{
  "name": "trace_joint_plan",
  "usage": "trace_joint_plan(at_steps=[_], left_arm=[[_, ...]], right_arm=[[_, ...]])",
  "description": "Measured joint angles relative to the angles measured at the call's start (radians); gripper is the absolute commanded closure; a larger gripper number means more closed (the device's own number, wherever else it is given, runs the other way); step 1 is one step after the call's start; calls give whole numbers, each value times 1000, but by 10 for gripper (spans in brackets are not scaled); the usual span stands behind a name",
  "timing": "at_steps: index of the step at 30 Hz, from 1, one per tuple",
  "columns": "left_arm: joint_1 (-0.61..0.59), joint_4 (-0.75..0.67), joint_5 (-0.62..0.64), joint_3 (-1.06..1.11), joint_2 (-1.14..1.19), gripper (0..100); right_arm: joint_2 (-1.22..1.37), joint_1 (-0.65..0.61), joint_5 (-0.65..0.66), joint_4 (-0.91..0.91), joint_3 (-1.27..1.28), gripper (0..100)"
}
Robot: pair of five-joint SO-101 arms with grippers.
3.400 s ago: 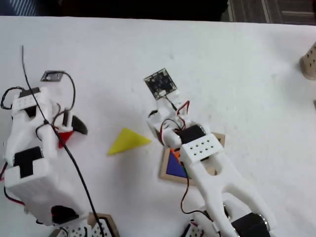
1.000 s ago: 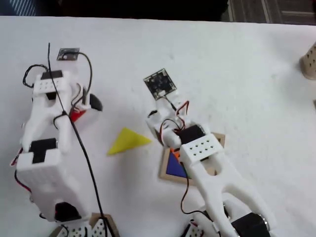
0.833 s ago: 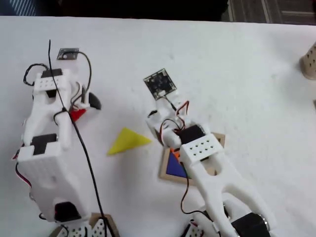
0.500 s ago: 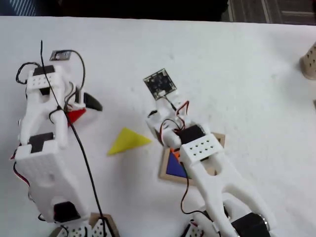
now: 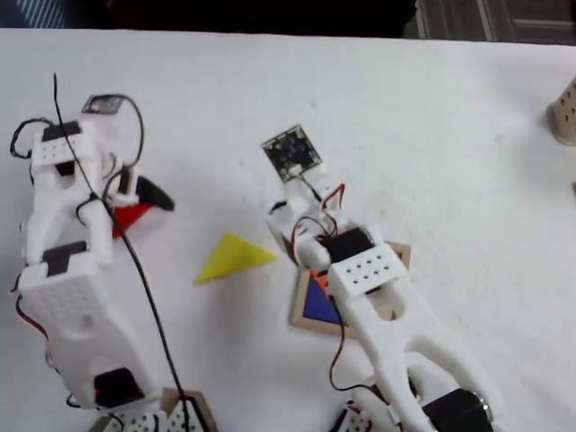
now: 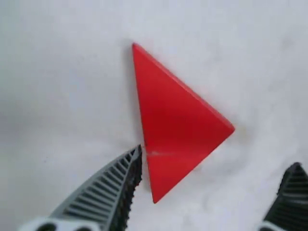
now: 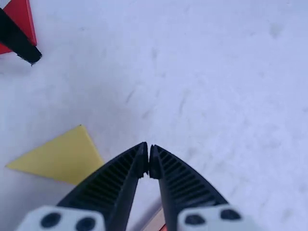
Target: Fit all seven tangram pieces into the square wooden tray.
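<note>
The red triangle (image 6: pixel 173 125) lies flat on the white table, and my left gripper (image 6: pixel 215 158) is open around its near corner, the grey finger touching one edge. From above, this left gripper (image 5: pixel 135 200) is at the far left with the red triangle (image 5: pixel 131 216) under it. A yellow triangle (image 5: pixel 232 256) lies between the arms. My right gripper (image 7: pixel 148 159) is shut and empty, just past the yellow triangle (image 7: pixel 57 154). The right arm covers much of the wooden tray (image 5: pixel 296 306), where a blue piece (image 5: pixel 319 304) and an orange piece (image 5: pixel 319 281) show.
A small dark circuit board (image 5: pixel 292 151) on a wire lies beyond the tray. A pegged wooden object (image 5: pixel 564 112) stands at the right edge. Another wooden piece (image 5: pixel 191 407) sits at the front by the left arm's base. A black cable runs along the left arm.
The left arm carried the red triangle away from the front edge, then shifted left. The triangle now shows more fully, lying flat. The right arm has not moved.
</note>
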Motion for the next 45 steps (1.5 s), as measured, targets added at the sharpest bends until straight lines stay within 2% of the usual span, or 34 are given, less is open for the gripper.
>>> trace_joint_plan(at_steps=[6,21,30,36,45], left_arm=[[2,0,-60,0,3,574],[3,2,-55,-166,152,575],[3,2,-49,-166,152,789],[14,2,-110,-167,150,802],[14,2,-117,-180,149,800]], right_arm=[[0,0,0,0,0,978],[0,0,0,0,0,978],[0,0,0,0,0,978],[0,0,0,0,0,978],[0,0,0,0,0,978]])
